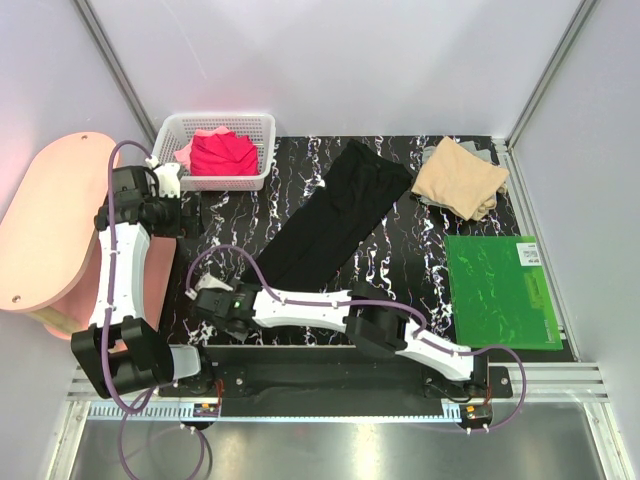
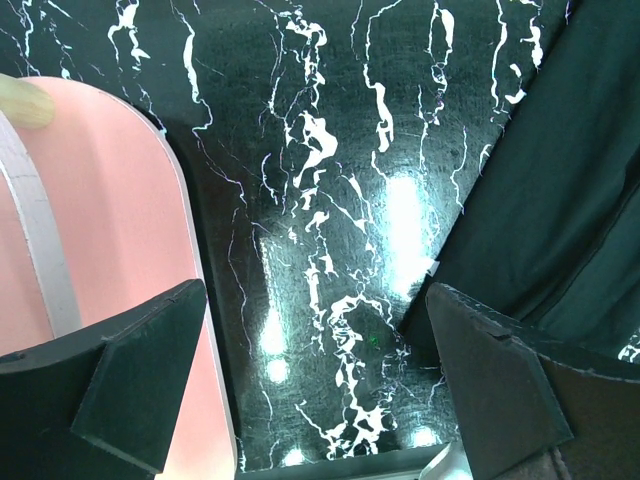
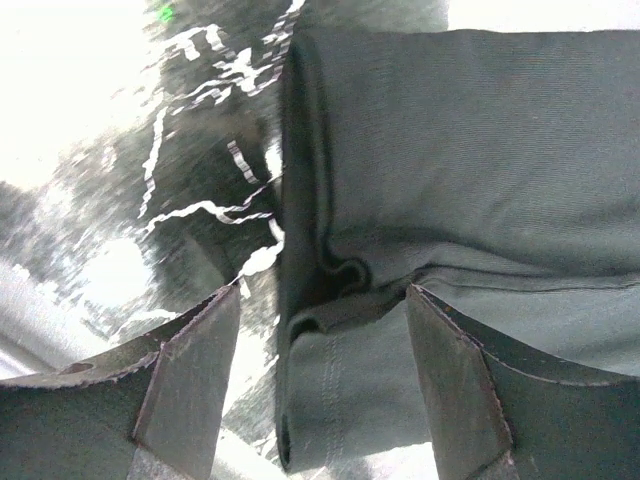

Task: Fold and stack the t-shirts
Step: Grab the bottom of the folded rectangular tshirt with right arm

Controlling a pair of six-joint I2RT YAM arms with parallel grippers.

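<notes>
Right jaws apart, straddling black t-shirt (image 3: 450,150) hem, arm stretched low to the left, left jaws wide above table (image 2: 330,150)

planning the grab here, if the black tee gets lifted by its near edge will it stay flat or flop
Probably floppy: the black tee lies limp and its hem is already bunched into soft folds. Lifted at one spot, the long rest would likely drape and drag. Pushed, it would probably wrinkle rather than slide whole.

pink t-shirt (image 1: 184,154) mostly hidden, black t-shirt (image 2: 560,180) cut off
</notes>
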